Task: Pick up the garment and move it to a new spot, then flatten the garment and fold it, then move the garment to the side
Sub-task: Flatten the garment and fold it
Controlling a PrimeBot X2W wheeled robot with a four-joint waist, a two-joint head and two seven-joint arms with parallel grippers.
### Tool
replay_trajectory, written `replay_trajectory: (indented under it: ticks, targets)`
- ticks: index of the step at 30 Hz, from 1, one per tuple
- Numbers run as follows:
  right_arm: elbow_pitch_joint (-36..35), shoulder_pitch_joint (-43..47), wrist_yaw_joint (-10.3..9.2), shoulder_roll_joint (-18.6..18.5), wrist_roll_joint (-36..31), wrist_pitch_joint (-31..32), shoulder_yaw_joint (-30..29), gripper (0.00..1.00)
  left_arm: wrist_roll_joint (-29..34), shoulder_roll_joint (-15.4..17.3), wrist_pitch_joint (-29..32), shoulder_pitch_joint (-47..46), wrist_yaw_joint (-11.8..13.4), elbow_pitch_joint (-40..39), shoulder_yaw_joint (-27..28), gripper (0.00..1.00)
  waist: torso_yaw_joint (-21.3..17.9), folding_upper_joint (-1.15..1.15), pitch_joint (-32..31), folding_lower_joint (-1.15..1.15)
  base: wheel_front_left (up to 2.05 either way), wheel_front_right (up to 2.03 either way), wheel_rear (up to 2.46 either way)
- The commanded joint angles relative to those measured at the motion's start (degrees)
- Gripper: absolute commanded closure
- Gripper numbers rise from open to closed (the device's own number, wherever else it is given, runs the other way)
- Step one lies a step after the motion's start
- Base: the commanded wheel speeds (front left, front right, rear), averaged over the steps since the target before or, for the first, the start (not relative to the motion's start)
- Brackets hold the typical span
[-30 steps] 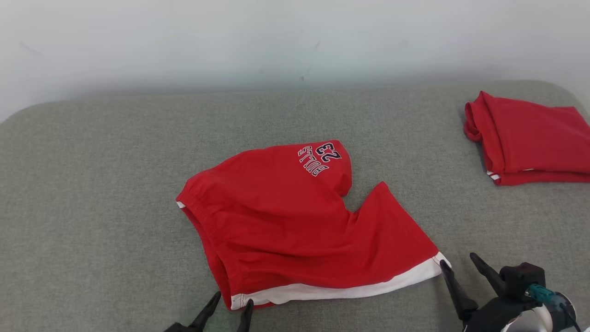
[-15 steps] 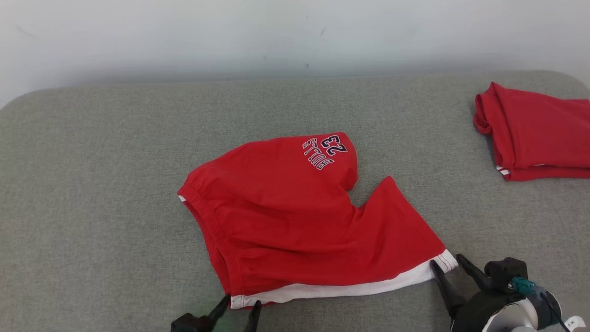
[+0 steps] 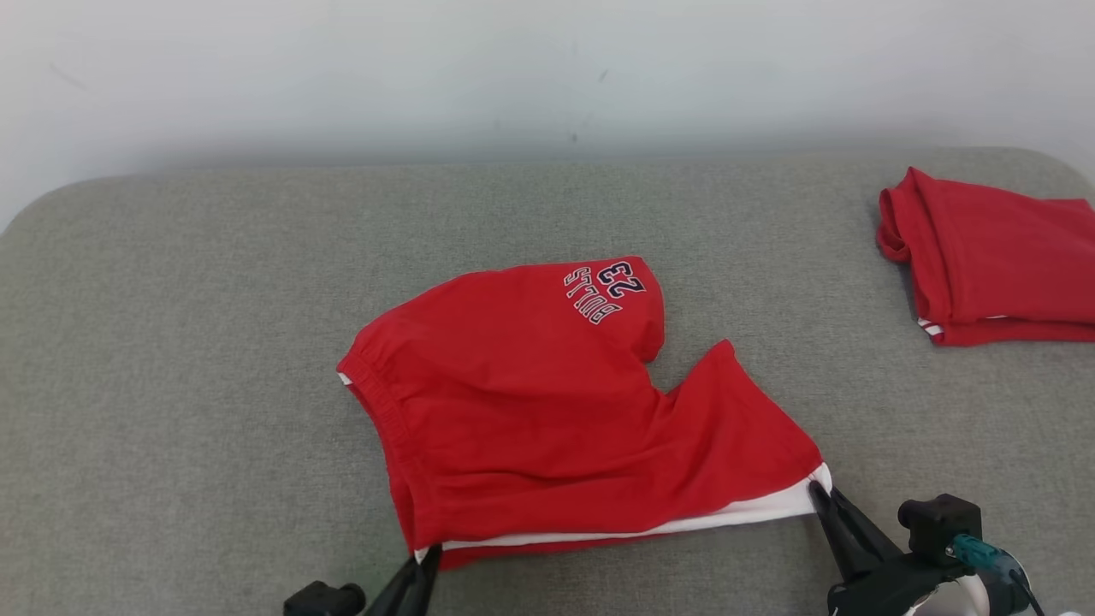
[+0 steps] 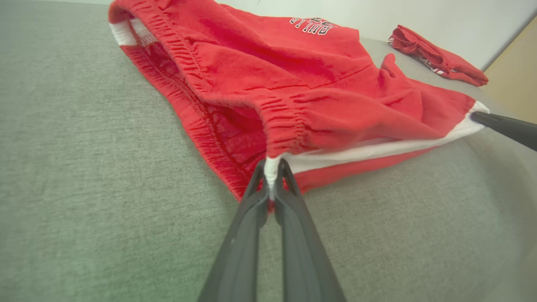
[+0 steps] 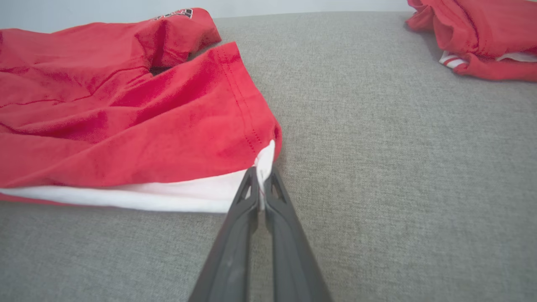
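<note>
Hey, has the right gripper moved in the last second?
Yes. The right gripper has closed in leftward onto the white hem corner of the red shorts, judged against the folded garment, and is now shut on it.

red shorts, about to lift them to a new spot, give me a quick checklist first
1. Left end effector shut on the white-edged corner of the red shorts by the waistband: ok.
2. Right end effector shut on the white corner at the leg hem: ok.
3. Each grip holds every fabric layer, not just the white strip: cannot tell.
4. Folded red garment lies apart from the shorts, so it won't be dragged along: ok.
5. Bare grey cushion to the robot's left for a new spot: ok.
6. Shorts lie flat: not ok, rumpled.
</note>
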Motion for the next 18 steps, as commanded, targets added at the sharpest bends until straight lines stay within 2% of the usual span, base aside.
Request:
replay_trajectory:
  ticks: [1,5,9,14,18]
  targets:
    - [-1.22,1.08,0.02,-0.21,0.45,-0.15,0.0,1.0,0.74,0.44,-0.16,0.94,0.11,-1.25,0.84,1.0,-0.27,0.0,-0.25,0.0,0.0,0.0,0.0]
    - [-6.44,1.51,0.02,-0.18,1.91,0.92,-0.34,1.0,2.0,1.42,-0.16,1.66,0.11,-5.25,3.76,1.0,-1.19,0.0,-0.36,0.0,0.0,0.0,0.0]
    - [-12.42,-4.04,0.02,0.05,3.46,4.27,-0.04,1.0,2.17,4.39,-0.07,-4.98,0.11,-9.2,4.6,1.0,-2.47,0.0,0.77,0.0,0.0,0.0,0.0]
    - [-13.74,-16.34,0.02,0.91,5.35,8.07,-0.49,1.0,0.26,10.57,4.11,-20.08,0.11,-12.39,0.7,1.0,-3.43,0.0,5.18,0.0,0.0,0.0,0.0]
    - [-10.34,-29.89,0.02,3.91,6.35,11.45,-3.46,1.0,-4.56,15.65,8.45,-35.3,0.11,-13.82,-3.04,1.0,-3.96,0.0,11.15,0.0,0.0,0.0,0.0]
